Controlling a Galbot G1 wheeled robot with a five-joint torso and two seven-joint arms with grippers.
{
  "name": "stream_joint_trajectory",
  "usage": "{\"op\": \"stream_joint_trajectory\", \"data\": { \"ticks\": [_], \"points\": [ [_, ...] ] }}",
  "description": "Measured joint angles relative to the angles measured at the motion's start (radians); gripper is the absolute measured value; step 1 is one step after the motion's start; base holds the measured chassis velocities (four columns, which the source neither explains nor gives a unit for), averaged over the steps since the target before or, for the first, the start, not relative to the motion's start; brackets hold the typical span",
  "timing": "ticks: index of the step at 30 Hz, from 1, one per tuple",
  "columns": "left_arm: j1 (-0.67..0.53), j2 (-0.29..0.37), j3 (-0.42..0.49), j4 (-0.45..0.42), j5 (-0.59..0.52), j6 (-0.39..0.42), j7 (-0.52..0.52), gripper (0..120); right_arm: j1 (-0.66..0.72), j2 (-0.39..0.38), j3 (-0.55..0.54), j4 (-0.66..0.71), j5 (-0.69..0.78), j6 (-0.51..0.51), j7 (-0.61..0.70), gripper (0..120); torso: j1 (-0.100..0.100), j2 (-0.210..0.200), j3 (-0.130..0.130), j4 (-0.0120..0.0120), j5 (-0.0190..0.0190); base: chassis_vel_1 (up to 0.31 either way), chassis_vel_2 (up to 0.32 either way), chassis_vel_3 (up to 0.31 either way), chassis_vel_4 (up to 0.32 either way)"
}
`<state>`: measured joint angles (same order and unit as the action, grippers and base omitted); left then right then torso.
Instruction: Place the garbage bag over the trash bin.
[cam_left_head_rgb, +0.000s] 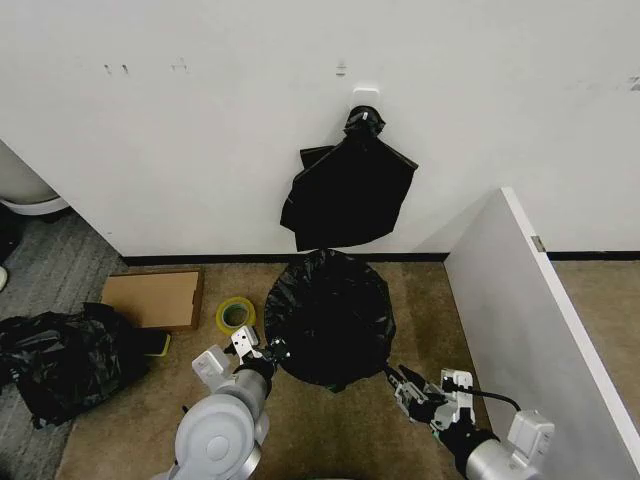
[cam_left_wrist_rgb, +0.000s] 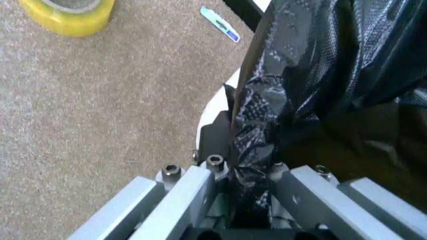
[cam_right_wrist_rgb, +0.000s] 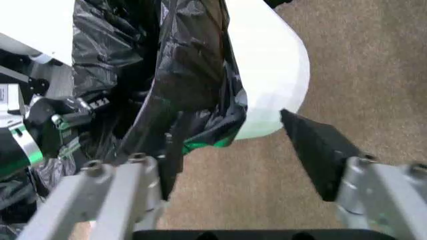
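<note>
- The garbage bag (cam_left_head_rgb: 330, 315) is seen draped over the trash bin (cam_right_wrist_rgb: 267, 75), on the floor below the bundle of bags (cam_left_head_rgb: 350, 190) hung on the wall.
- At the bin's left side, a fold of bag film is pinched in the left tool (cam_left_wrist_rgb: 248, 177).
- At the bin's right side, the right tool (cam_right_wrist_rgb: 227, 165) is spread wide, holding nothing.
- The fitting step is judged nearly complete; next, the hem would need pulling down past the rim.
</note>
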<state>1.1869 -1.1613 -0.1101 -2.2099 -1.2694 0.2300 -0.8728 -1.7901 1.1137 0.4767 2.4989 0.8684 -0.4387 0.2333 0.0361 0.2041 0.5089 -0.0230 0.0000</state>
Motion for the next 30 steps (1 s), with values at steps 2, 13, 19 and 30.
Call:
{"op": "stream_joint_trajectory", "data": {
  "ticks": [2,13,19,30],
  "points": [
    [0.000,0.003,0.003,0.007,0.019,0.000,0.001,0,-0.012,0.001,0.007,0.000,-0.017,0.005,0.000,67,0.000,0.000,0.000,-0.0001,0.0001,0.000,0.000,0.000,0.000],
    [0.026,0.004,0.032,0.027,0.115,0.025,-0.025,0,-0.038,0.043,0.025,0.001,-0.084,0.048,-0.010,98,0.000,0.000,0.000,0.0001,0.0000,0.000,0.000,0.000,0.000],
    [0.006,-0.007,0.035,0.077,0.115,0.022,-0.020,0,-0.039,0.056,0.019,0.001,-0.097,0.051,-0.012,100,0.000,0.000,0.000,0.0000,0.0000,0.000,0.000,0.000,0.000],
    [-0.029,-0.020,0.036,0.172,0.138,0.005,-0.008,0,-0.039,0.069,0.025,0.003,-0.094,0.051,-0.010,100,0.000,0.000,0.000,0.0000,0.0000,0.000,0.000,0.000,0.000]
  ]
}}
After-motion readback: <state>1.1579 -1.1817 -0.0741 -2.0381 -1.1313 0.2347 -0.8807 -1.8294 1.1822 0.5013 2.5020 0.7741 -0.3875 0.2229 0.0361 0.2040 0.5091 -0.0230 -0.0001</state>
